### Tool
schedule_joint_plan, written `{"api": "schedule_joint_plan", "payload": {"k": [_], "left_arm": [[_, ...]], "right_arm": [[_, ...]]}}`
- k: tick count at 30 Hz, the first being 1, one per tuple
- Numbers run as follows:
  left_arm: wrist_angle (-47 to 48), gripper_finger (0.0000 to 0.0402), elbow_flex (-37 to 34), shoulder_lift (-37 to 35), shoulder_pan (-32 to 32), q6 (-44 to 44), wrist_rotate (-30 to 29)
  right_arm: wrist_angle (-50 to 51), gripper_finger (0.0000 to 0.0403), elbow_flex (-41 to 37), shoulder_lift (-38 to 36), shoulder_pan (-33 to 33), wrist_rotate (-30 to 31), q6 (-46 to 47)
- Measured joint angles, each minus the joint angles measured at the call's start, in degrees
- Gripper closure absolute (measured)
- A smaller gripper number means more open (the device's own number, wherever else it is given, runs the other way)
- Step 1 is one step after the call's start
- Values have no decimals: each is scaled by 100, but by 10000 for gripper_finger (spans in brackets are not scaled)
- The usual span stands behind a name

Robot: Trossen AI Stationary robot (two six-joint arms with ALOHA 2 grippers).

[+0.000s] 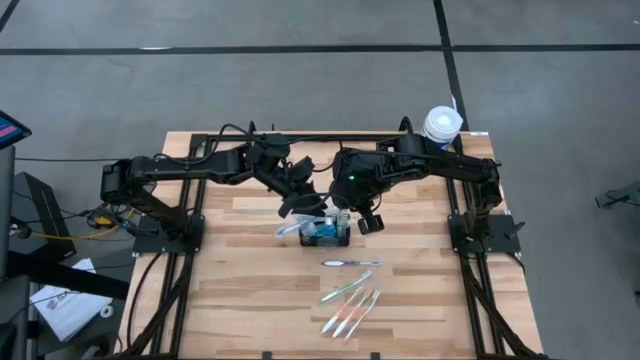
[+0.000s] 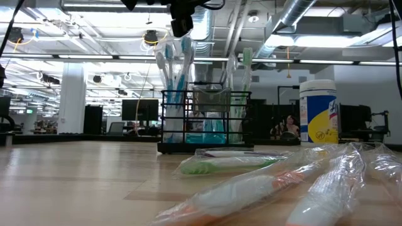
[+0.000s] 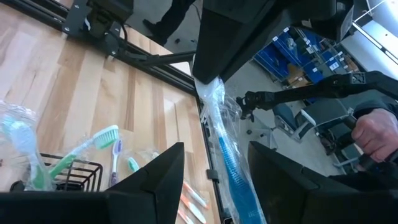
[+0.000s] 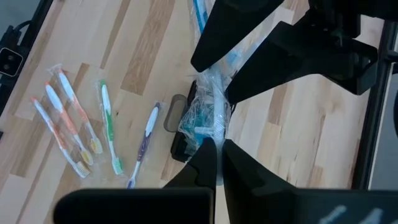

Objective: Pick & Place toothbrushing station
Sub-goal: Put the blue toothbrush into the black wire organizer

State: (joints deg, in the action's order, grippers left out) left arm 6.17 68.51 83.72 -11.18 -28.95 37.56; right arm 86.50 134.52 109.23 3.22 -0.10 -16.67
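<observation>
The toothbrushing station point(image 1: 327, 235) is a black wire caddy on the middle of the table, and several wrapped toothbrushes point(image 2: 173, 75) stand in it. Just above it, a blue toothbrush in a clear wrapper point(image 3: 235, 168) slants through the air. My left gripper point(image 3: 216, 150) is open, one finger on each side of that toothbrush; whether either finger touches it, I cannot tell. My right gripper point(image 4: 217, 144) is shut, coming in over the caddy's right side. The toothbrush's free end point(image 1: 286, 230) sticks out left of the caddy. My right gripper pinches the clear wrapper's end point(image 3: 210, 87) between its shut fingertips. The fingers slant down from the table's right. The blue toothbrush is clear of the table and runs from that pinch toward the table's left, through my left gripper's open fingers.
Several wrapped toothbrushes point(image 1: 350, 300) lie loose on the wood near the front edge, with a purple one point(image 1: 350, 263) closer to the caddy. A white tub point(image 1: 441, 125) stands at the back right. A person's hand point(image 3: 373, 134) shows beyond the table.
</observation>
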Motion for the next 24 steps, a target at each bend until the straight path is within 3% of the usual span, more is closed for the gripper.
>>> {"api": "schedule_joint_plan", "payload": {"k": [8,24], "left_arm": [[4,236,0,0,0,4,2],[16,327,0,0,2,377,17]], "right_arm": [[-67,403,0,0,2,9,11],[-165,403,-2,0,9,13,17]]}}
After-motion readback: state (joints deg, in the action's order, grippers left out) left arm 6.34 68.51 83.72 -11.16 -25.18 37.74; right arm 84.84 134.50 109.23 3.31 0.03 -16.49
